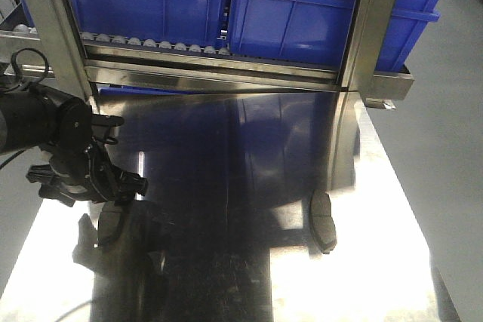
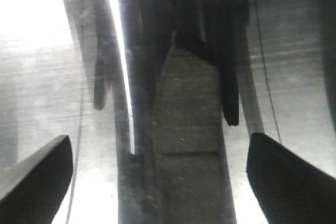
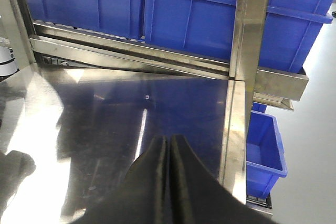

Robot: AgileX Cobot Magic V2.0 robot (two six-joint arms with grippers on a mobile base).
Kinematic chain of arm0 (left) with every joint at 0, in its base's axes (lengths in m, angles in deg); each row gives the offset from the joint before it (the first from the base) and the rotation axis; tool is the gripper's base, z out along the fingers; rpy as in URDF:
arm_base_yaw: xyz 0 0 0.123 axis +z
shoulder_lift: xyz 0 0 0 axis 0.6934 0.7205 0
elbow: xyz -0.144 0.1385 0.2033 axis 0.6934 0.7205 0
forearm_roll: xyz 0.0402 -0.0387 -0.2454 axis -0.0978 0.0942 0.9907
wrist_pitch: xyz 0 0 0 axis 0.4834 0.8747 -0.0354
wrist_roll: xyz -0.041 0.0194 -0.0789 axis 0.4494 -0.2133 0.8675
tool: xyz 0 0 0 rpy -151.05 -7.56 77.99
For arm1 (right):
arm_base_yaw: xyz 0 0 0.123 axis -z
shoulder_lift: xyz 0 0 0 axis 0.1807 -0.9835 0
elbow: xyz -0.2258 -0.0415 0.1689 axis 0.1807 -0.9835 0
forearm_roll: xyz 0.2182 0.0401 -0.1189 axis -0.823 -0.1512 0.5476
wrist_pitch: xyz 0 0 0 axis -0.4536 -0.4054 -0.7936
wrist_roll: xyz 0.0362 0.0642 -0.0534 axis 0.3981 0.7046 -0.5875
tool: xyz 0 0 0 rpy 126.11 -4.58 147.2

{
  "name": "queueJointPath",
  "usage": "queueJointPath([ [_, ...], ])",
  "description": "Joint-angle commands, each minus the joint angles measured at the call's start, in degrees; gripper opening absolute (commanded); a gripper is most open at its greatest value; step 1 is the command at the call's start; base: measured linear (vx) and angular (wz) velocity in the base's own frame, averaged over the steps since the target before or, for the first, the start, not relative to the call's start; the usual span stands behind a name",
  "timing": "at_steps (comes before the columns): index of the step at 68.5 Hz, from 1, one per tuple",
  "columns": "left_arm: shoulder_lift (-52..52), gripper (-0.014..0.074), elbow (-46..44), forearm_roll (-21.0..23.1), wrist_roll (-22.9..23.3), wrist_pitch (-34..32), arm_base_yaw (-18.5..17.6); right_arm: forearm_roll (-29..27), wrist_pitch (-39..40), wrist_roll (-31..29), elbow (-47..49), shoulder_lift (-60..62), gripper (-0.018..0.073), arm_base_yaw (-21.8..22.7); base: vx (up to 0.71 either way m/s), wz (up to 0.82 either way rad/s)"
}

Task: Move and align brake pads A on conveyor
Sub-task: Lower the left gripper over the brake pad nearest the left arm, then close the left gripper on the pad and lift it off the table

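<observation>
**Left arm poised over a brake pad, jaws spread wide**

From where I stand, the left gripper (image 1: 117,186) hangs low over the shiny steel surface (image 1: 249,277), right above a brake pad (image 1: 113,225) lying flat near the left edge. The left wrist view shows it close up. The two dark fingers (image 2: 37,179) are spread far apart with the grey pad (image 2: 186,103) between them, and neither finger touches it. So those jaws are released and hold nothing. The right gripper (image 3: 168,140) hovers over bare steel with its jaws pressed together, and nothing is between them. A second brake pad (image 1: 323,220) lies well apart on the right side of the surface. I see no other pads, and the conveyor is the steel surface under these two.

What worries me is the pick itself. The pad is thin and sits flush on polished metal. If the jaws close too high, I think they will slip over its edge and shove it sideways instead of lifting it. An off-centre grip could let the pad swing or drop during the carry. The glare and dark reflections on the steel also make the pad's outline hard to judge.

As for writing, I can read none. The blue bins (image 1: 294,13) on the roller rack (image 1: 151,41) behind show no label, and the steel post (image 3: 247,24) is bare.
</observation>
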Motion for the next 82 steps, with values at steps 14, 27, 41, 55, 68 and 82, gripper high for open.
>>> queueJointPath([
  [14,-1.5,0.058,-1.5,4.1,-3.9,-1.5,0.3,0.5,4.2,-0.5,1.5,-0.4,-0.0003,0.3,0.0,0.0],
  [27,-0.1,0.058,-1.5,4.5,-4.3,-1.7,0.3,0.5,4.2,-0.5,1.5,-0.4,-0.0003,0.3,0.0,0.0],
  [41,0.5,0.058,-1.5,4.4,-4.3,-1.7,0.3,0.5,4.2,-0.5,1.5,-0.4,-0.0003,0.3,0.0,0.0],
  [55,0.5,0.0554,-1.5,4.4,-4.3,-1.6,0.3,0.5,4.2,-0.5,1.5,-0.4,-0.0003,0.3,0.0,0.0],
  [68,0.4,0.0394,-1.5,4.4,-4.3,-1.4,0.3,0.5,4.2,-0.5,1.5,-0.4,-0.0003,0.3,0.0,0.0],
  [82,0.4,0.0196,-1.5,4.4,-4.1,-1.2,0.3,0.5,4.2,-0.5,1.5,-0.4,-0.0003,0.3,0.0,0.0],
])
